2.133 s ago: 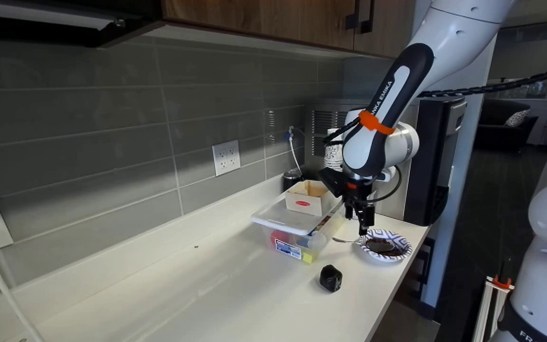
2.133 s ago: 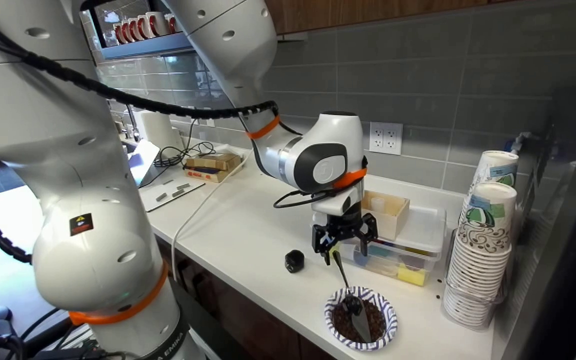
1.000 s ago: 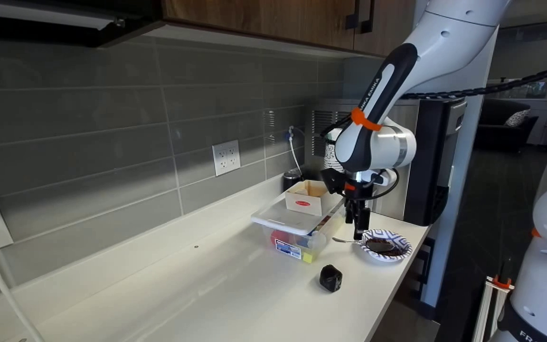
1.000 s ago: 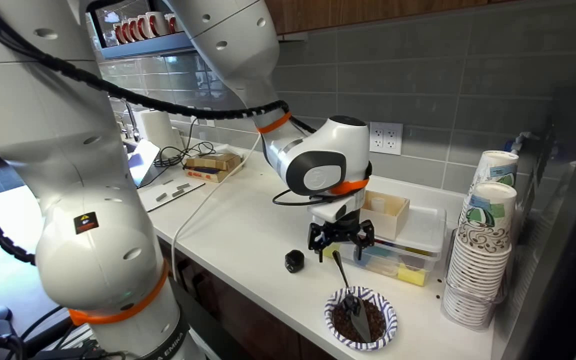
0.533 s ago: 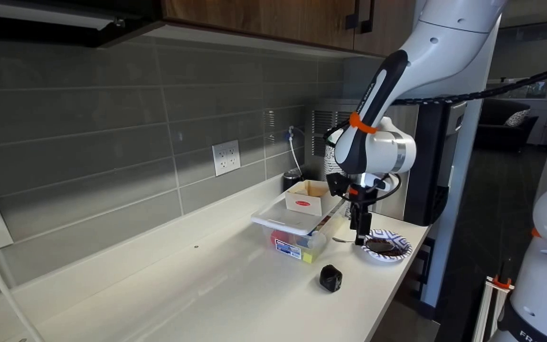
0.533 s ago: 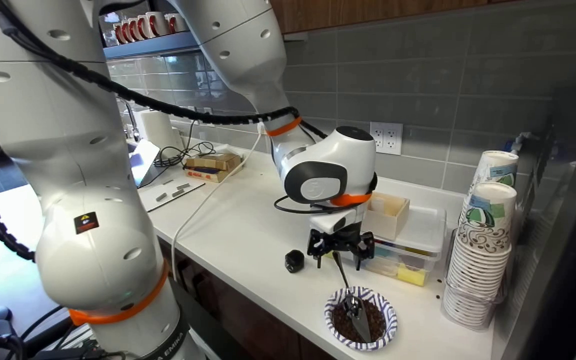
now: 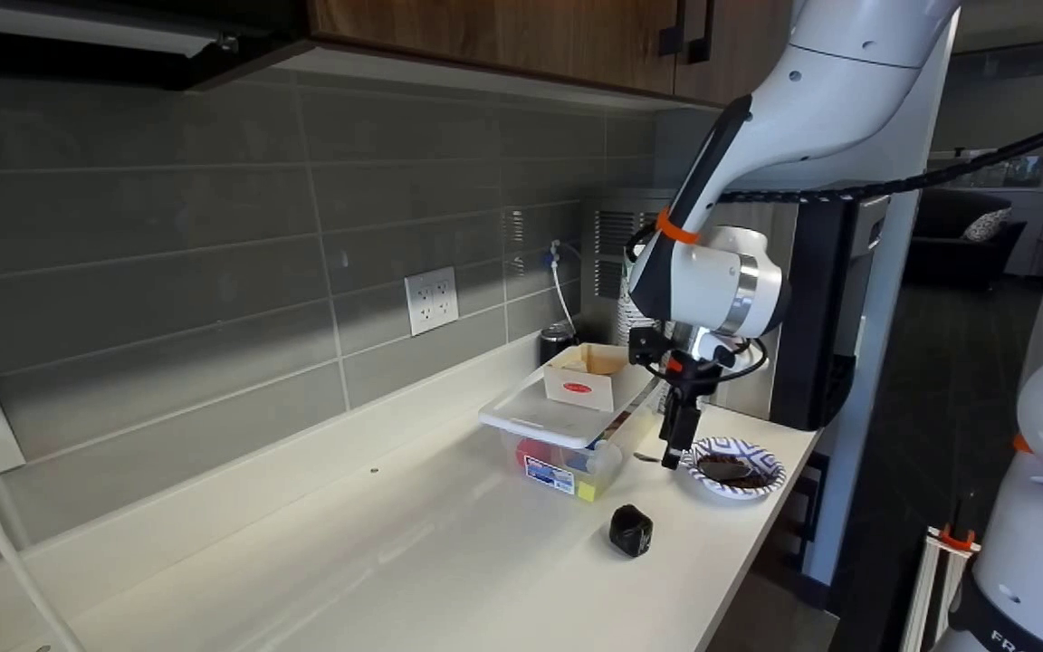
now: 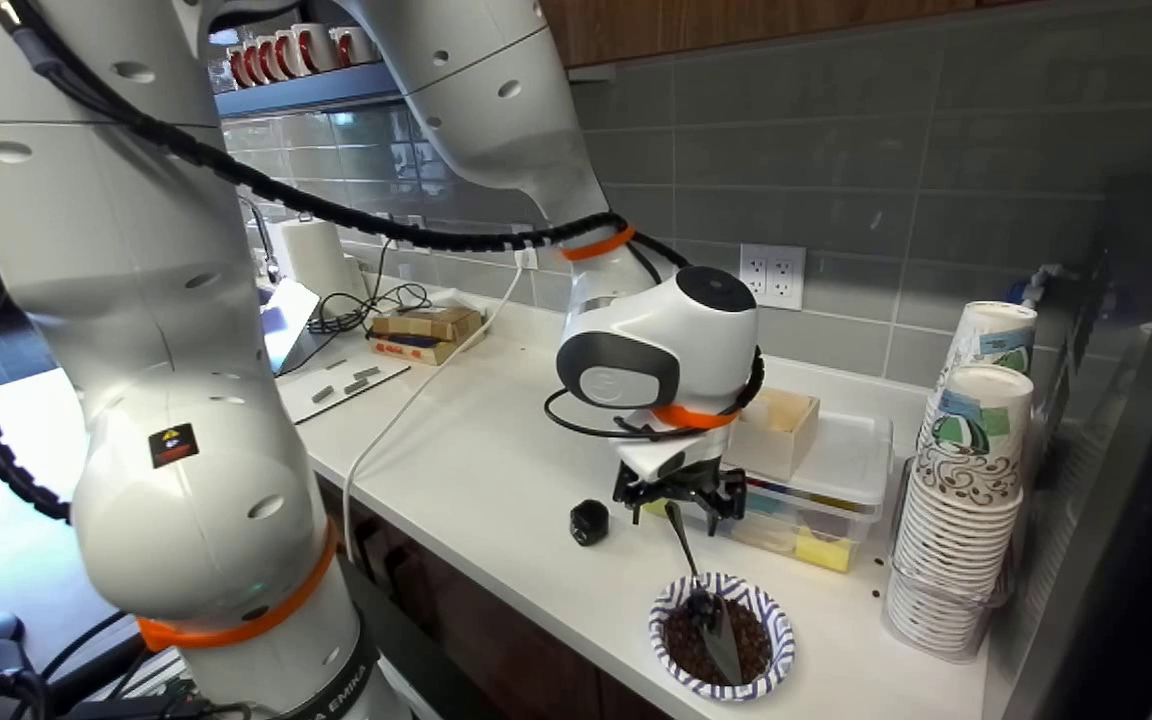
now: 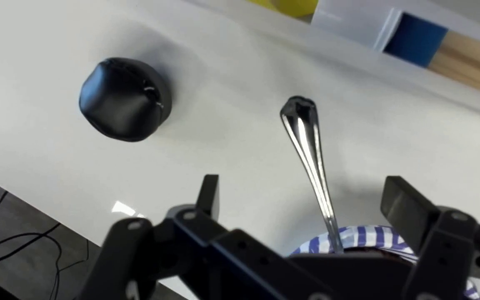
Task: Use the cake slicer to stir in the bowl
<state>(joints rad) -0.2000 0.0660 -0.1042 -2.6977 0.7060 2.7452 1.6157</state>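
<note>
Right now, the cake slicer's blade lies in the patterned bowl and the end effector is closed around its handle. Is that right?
Not quite: the end effector is open, its fingers apart with a gap on either side of the handle, as the wrist view shows. The cake slicer's blade does lie in the patterned bowl.

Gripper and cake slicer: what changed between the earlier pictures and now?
In an exterior view, the gripper has tilted, its tips swinging left and slightly lower. Nothing was taken hold of or let go; it stands open. Unchanged: the cake slicer in the bowl, handle out past the rim, and the black object.
</note>
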